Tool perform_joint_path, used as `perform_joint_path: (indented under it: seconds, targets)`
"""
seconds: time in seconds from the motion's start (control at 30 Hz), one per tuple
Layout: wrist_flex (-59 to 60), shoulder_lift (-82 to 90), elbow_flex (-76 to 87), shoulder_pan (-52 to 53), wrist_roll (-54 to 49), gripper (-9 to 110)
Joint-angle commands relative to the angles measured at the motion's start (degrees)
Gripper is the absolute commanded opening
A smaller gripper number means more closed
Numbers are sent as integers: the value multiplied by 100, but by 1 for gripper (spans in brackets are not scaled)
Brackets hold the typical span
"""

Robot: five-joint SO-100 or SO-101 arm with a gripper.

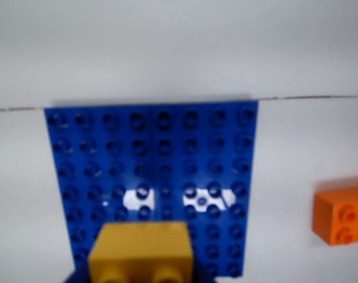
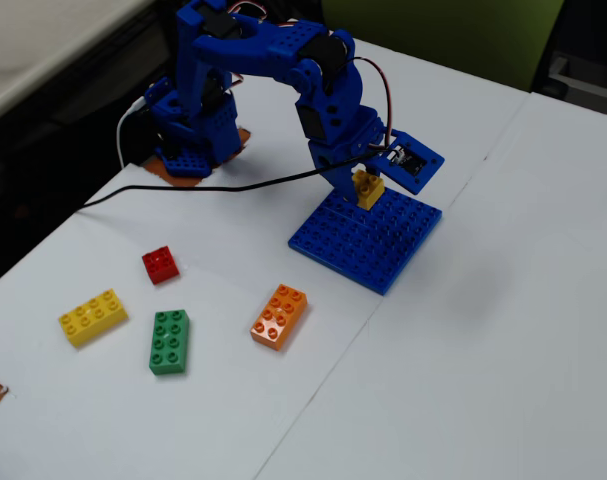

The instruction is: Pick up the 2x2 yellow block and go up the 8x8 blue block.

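So I've got the small yellow brick (image 2: 368, 188) pinched in the jaws, hanging over the blue plate's (image 2: 378, 250) edge nearest the arm's base — can't tell from either view whether it's touching the studs yet. In the wrist view the plate (image 1: 108, 159) spreads out ahead of the brick (image 1: 142, 244), toward the desk's far edge. The plate's square, so I'd guess the next move is mostly straight down. The orange brick (image 2: 279, 315) is well clear.

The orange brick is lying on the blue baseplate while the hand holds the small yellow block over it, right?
Not quite. The fixed view shows the orange brick on the white table, beside the blue baseplate. The hand does hold the small yellow block over it.
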Motion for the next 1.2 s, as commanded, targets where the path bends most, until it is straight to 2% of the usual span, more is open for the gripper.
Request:
perform_joint_path:
  seconds: [0.0, 1.17]
  targets:
    - [-53, 193, -308, 62, -44, 4]
    - [44, 202, -378, 97, -70, 5]
